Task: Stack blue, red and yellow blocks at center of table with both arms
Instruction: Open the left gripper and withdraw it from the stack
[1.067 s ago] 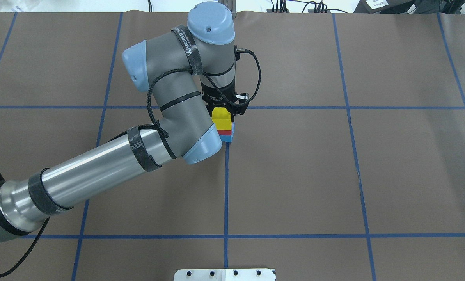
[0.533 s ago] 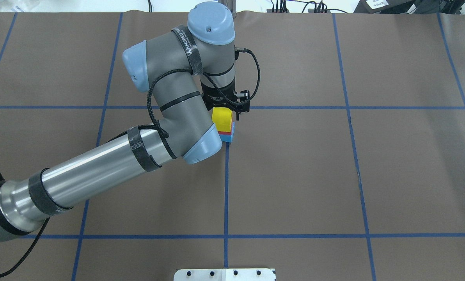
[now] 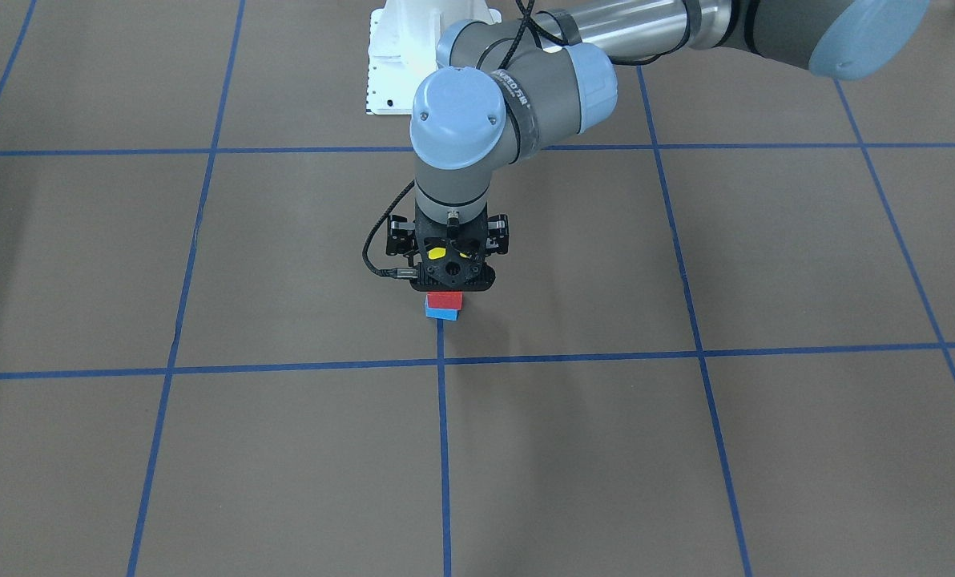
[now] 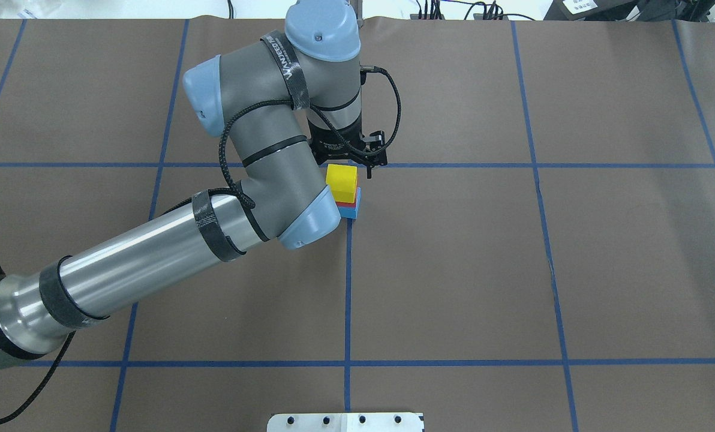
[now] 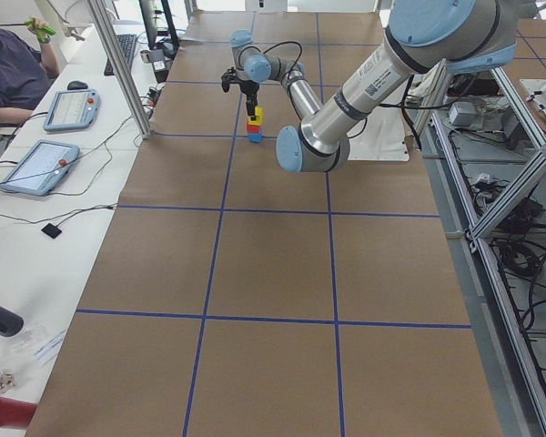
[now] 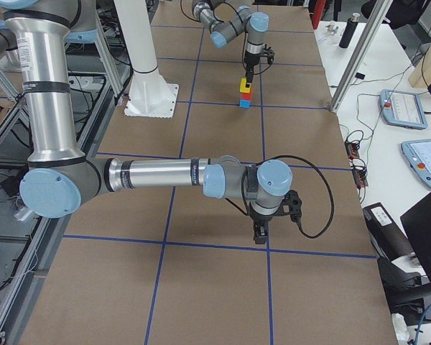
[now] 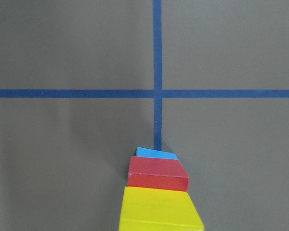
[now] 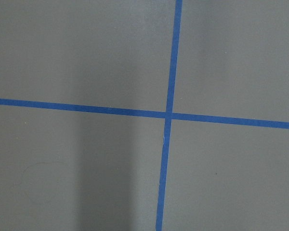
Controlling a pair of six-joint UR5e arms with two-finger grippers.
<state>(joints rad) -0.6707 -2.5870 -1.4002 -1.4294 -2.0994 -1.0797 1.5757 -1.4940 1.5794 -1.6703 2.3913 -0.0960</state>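
Note:
A stack stands at the table's centre cross. The blue block point(image 4: 351, 212) is at the bottom, the red block point(image 4: 347, 204) is on it, and the yellow block point(image 4: 341, 182) is on top. The stack also shows in the left wrist view, with yellow point(image 7: 159, 211) nearest, then red point(image 7: 156, 174), then blue point(image 7: 154, 153). My left gripper point(image 4: 350, 162) hovers just above the stack, open and empty; no finger touches the yellow block. In the front view the gripper point(image 3: 452, 276) hides the yellow block. My right gripper point(image 6: 259, 231) shows only in the exterior right view, low over bare table; I cannot tell whether it is open.
Brown paper with blue tape grid lines point(image 4: 347, 300) covers the table. The white robot base plate point(image 4: 345, 422) sits at the near edge. Operators' desks with tablets point(image 5: 38, 166) flank the far side. A metal post point(image 6: 353, 54) stands by that edge.
My left gripper let go of the yellow block and rose off it. The yellow block stays on the red one. The stack has not shifted.

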